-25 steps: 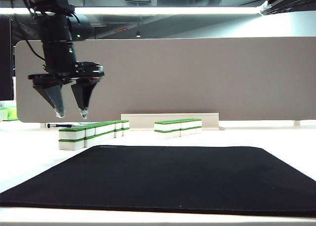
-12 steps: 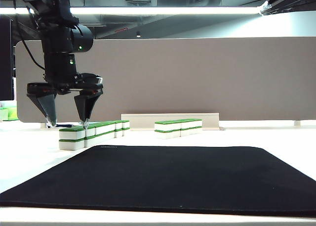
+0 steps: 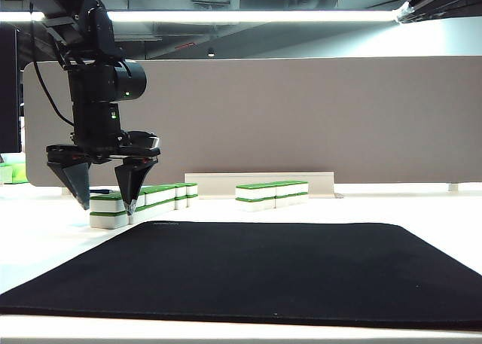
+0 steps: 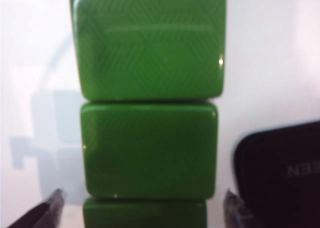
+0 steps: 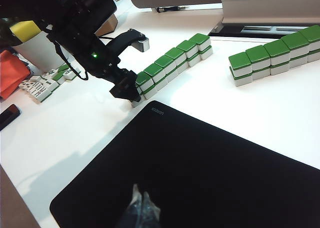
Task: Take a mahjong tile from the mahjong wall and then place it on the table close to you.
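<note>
Left gripper (image 3: 105, 203) hangs with fingers spread wide, straddling the near end of the mahjong wall (image 3: 143, 199), whose long axis runs obliquely away to the gripper's right. Right of it lie the black mat (image 3: 256, 269) and a shorter tile row (image 3: 271, 194); bare table (image 3: 38, 238) lies left. Right gripper (image 5: 141, 208) hovers over the mat, its fingers together.

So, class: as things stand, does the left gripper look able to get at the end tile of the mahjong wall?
Probably yes. The left gripper is open, one finger on each side of the mahjong wall's near end, and nothing shows between fingers and tile.
</note>
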